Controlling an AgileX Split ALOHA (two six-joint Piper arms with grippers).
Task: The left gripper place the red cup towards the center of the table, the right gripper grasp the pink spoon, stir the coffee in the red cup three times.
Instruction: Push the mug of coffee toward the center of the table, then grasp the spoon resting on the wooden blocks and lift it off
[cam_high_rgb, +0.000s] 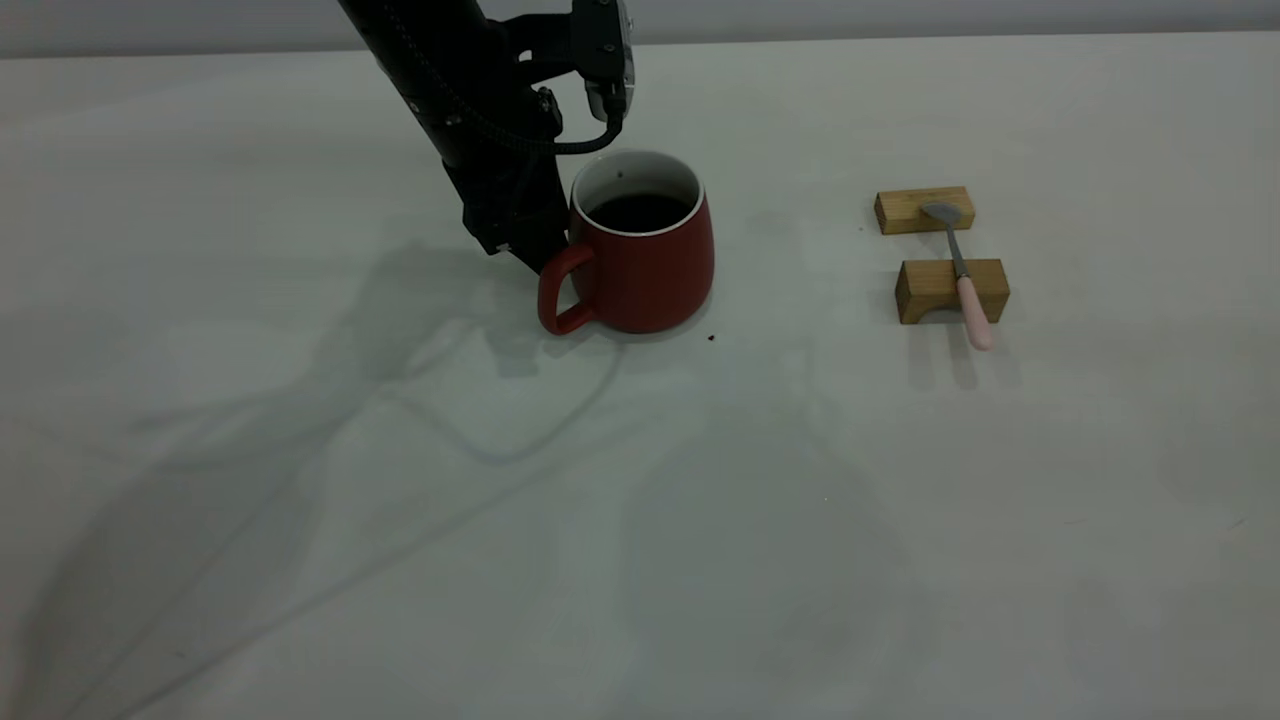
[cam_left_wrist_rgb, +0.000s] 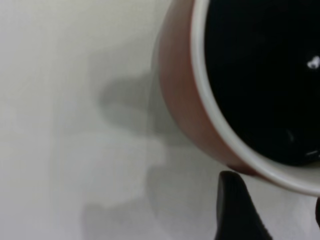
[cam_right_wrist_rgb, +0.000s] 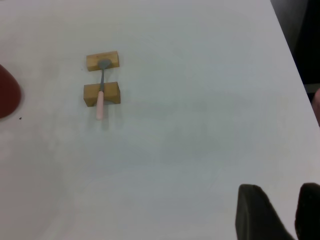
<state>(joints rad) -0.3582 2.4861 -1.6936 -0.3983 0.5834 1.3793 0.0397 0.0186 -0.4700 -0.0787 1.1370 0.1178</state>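
The red cup (cam_high_rgb: 645, 262) stands upright near the middle of the table (cam_high_rgb: 640, 520), handle toward the front left, with dark coffee (cam_high_rgb: 640, 212) inside. My left gripper (cam_high_rgb: 535, 258) reaches down behind the handle. In the left wrist view the left gripper (cam_left_wrist_rgb: 274, 192) is open, one finger (cam_left_wrist_rgb: 235, 212) just short of the cup wall (cam_left_wrist_rgb: 177, 95), with only table between the fingers. The pink spoon (cam_high_rgb: 962, 275) lies across two wooden blocks to the right. My right gripper (cam_right_wrist_rgb: 280, 190) hovers open, far from the spoon (cam_right_wrist_rgb: 101, 97), and is outside the exterior view.
The spoon bowl rests on the far wooden block (cam_high_rgb: 905, 211) and its neck on the near block (cam_high_rgb: 930, 290). A tiny dark drop (cam_high_rgb: 711, 338) lies just in front of the cup. The table edge (cam_right_wrist_rgb: 295, 65) runs along the far right, with dark floor beyond it.
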